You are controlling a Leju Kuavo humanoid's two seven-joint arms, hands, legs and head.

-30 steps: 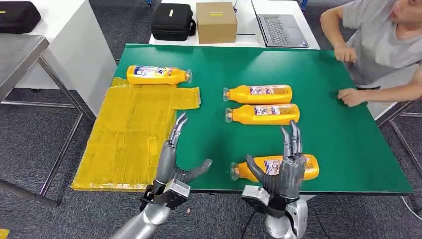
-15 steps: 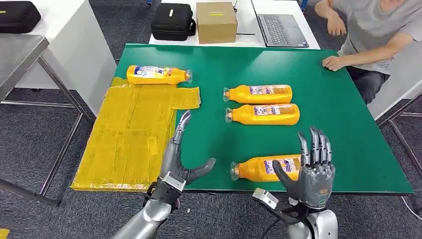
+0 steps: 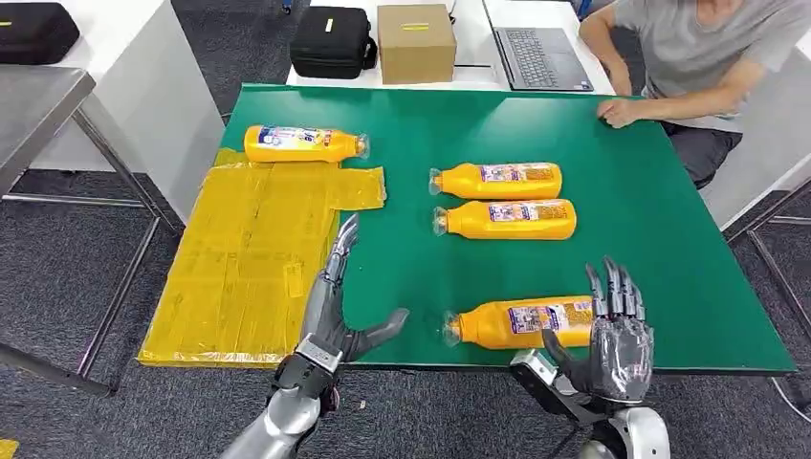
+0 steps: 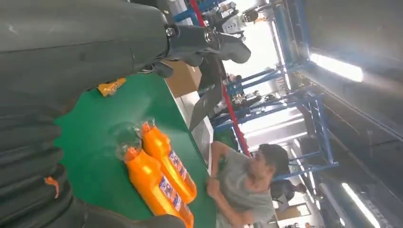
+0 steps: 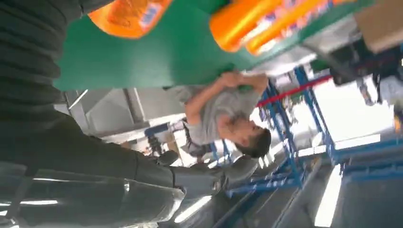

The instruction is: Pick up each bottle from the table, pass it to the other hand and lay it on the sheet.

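Head view: four orange bottles lie on the green tabletop [image 3: 660, 239]. The nearest bottle [image 3: 521, 323] lies at 5 o'clock by the front edge, just beside the right hand [image 3: 615, 337], whose fingers [image 3: 612, 287] are spread and empty. The left hand [image 3: 335, 306] at 6 o'clock is released too, beside the yellow sheet [image 3: 249, 258]. Two middle bottles [image 3: 502, 199] lie side by side at centre; the far bottle [image 3: 301, 143] lies at 10 o'clock, touching the sheet's far edge. A person [image 3: 698, 48] sits at 2 o'clock.

Left wrist view: the two middle bottles and the person.

Right wrist view: bottle bases and the person.
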